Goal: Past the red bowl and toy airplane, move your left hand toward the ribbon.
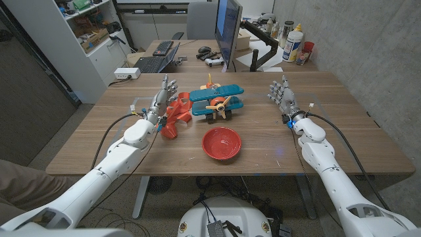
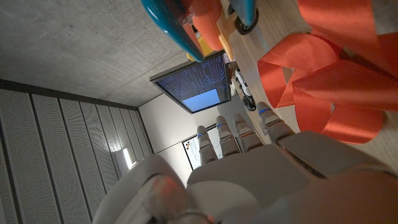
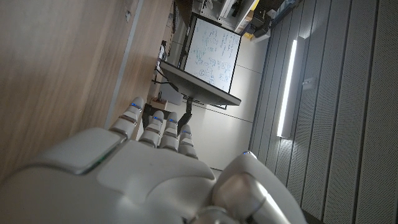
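Because the left hand [image 1: 161, 99] already stands just beside the ribbon [image 1: 176, 113], the step in hand looks nearly finished, and what remains calls for a small, careful reach rather than a sweep. Its fingers are straight and a little apart, holding nothing; whether they touch the orange loops I cannot tell from the head view. In the left wrist view the fingers [image 2: 239, 134] point past the folded ribbon [image 2: 323, 93], which lies close on the hand's inner side.

To do it well, I judge the hand should drift slightly inward and down toward the loops, keeping the fingers loose so they do not crush or drag the ribbon across the table [image 1: 342, 125]. The red bowl [image 1: 221, 143] sits nearer the robot than the hand and off to its inner side, so it is no obstacle now. The toy airplane [image 1: 216, 101] lies just beyond the ribbon from the hand, close enough that a push too far inward could nudge its wing.

Well apart, the right hand [image 1: 283, 97] stands raised, fingers spread on nothing.
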{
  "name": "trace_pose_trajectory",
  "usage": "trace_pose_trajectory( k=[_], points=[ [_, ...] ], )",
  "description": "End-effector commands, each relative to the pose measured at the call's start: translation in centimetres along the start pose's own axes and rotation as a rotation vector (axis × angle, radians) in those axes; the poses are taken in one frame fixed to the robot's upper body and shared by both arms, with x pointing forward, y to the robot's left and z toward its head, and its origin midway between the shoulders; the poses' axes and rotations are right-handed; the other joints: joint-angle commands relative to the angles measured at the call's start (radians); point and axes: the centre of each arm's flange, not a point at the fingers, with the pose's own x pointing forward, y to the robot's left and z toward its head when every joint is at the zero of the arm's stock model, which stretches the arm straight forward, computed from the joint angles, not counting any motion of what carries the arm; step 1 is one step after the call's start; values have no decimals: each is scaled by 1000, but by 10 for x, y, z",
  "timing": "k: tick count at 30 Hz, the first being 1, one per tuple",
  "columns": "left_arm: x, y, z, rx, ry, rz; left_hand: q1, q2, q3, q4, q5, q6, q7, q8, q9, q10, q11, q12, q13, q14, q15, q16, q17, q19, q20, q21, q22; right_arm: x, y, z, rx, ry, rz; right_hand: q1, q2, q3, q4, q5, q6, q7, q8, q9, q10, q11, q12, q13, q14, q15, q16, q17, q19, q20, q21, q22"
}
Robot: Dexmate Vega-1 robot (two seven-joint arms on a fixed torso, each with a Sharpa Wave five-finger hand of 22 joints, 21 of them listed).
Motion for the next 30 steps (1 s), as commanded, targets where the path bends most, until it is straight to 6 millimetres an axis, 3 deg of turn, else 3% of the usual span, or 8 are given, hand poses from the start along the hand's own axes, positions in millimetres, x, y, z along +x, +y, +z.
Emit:
trace_pose_trajectory(
  k=[1,12,24,30],
  points=[
    [1,-1,6,124,58,11,10,0,-3,-8,4,7,-1,3,3,12,1,6,3,-5,-24,2,3,-5,1,2,5,-3,-3,1,-1,-5,-1,3,13,0,5,8,6,2,6,2,9,-2,3,4,-1,1,4,2,-4,-1,3,2],
    [-2,-2,18,296,108,38,21,0,-1,-13,8,36,2,13,3,43,-8,16,3,2,-33,9,3,3,-3,8,5,-3,-1,0,-10,-3,0,4,14,0,5,8,6,2,6,2,10,-2,3,4,-7,2,2,1,-9,-5,2,2],
    [-5,2,24,330,101,41,29,0,1,-17,11,49,2,16,3,51,-11,17,3,1,-39,10,2,4,-5,9,4,-1,1,0,-13,-2,0,5,16,0,5,8,9,0,7,2,13,-3,4,4,-17,4,0,1,-26,-12,-3,2],
    [-8,0,33,456,98,52,35,-3,-2,-19,15,84,0,24,3,88,-16,27,3,28,-56,20,2,37,-9,21,4,0,3,-1,-21,2,7,5,16,1,5,8,9,0,7,2,12,-2,4,4,-18,3,0,1,-26,-13,-3,2]
  ],
)
